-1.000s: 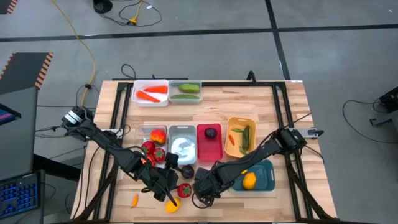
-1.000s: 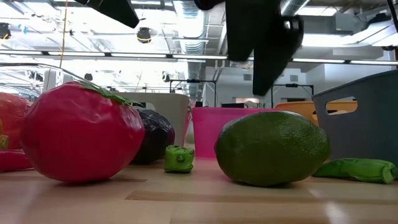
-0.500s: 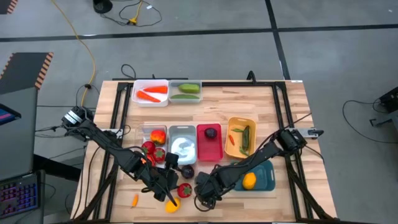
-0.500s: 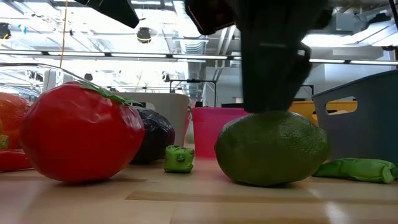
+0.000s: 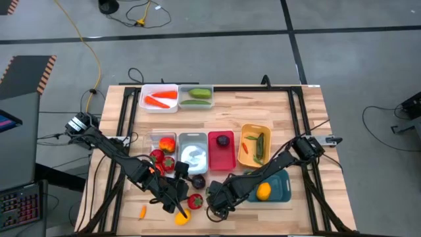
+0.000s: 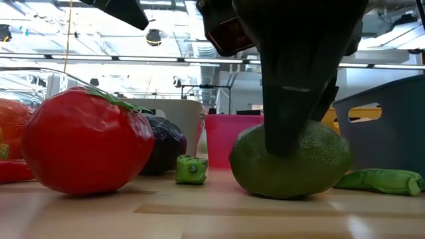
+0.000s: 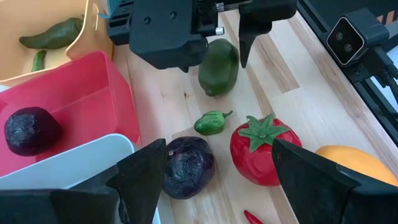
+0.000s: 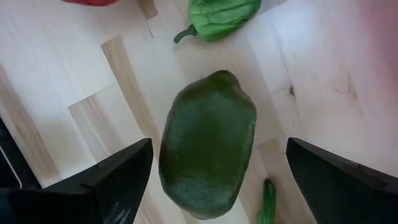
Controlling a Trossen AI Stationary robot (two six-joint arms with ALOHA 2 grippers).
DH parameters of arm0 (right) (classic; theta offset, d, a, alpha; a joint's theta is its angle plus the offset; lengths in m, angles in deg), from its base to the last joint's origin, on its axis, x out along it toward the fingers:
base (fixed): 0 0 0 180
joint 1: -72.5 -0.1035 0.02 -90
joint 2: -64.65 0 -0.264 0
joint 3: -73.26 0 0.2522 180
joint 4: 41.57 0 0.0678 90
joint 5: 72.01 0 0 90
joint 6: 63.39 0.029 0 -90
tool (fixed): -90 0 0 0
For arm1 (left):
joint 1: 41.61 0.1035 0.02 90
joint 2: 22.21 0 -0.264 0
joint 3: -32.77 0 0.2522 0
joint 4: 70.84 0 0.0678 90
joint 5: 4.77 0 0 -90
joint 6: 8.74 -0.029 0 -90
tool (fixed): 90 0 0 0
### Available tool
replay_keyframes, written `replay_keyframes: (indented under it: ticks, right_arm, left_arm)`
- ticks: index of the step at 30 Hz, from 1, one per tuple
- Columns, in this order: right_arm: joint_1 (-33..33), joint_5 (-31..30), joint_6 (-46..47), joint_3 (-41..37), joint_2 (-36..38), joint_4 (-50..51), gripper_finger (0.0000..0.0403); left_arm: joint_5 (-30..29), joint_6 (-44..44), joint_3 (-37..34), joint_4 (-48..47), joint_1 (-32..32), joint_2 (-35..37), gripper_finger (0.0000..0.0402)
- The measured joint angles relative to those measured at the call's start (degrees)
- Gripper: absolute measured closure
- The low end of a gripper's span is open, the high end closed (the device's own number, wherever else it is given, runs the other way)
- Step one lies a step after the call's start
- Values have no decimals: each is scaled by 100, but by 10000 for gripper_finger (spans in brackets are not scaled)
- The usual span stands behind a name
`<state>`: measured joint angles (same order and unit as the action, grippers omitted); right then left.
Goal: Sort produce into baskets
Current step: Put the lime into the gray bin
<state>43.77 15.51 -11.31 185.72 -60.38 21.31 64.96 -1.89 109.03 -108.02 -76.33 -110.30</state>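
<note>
A dark green oval fruit (image 8: 208,143) lies on its side on the wood near the table's front edge. My right gripper (image 8: 217,180) hangs over it, open and pointing steeply down, one finger (image 6: 292,119) on each side of the fruit (image 6: 292,166); in the high view this gripper (image 5: 217,203) hides it. My left gripper (image 7: 217,165) is open, held above a purple plum (image 7: 189,167) and a red tomato (image 7: 264,149) without touching either. In the high view it (image 5: 176,205) is near the front edge. The baskets stand in two rows farther back.
A small green pepper (image 7: 211,122) lies between plum and green fruit, a green pod (image 6: 382,180) beside the teal basket (image 5: 283,191). An orange-yellow fruit (image 5: 182,217) lies at the front edge. Red (image 5: 222,161), silver (image 5: 193,164) and yellow (image 5: 245,131) baskets stand mid-table; a white one (image 5: 160,105) is far.
My right gripper has come straight down over the green fruit, its fingers staying as wide apart, so that they now reach beside the fruit. The fruit has kept its place.
</note>
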Motion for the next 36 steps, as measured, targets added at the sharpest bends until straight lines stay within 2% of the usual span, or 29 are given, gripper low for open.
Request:
replay_keyframes:
  ticks: [11,15,32,36]
  right_arm:
    - [26,2,0,0,0,-111,8]
    - [35,2,0,0,0,-48,20]
    - [184,278,-4,9,4,61,170]
    - [285,398,-324,272,6,191,192]
  left_arm:
    - [3,-2,0,-3,0,0,121]
    - [80,-65,0,-12,0,0,121]
    - [28,87,0,18,0,0,121]
    - [-11,-106,0,62,11,0,121]
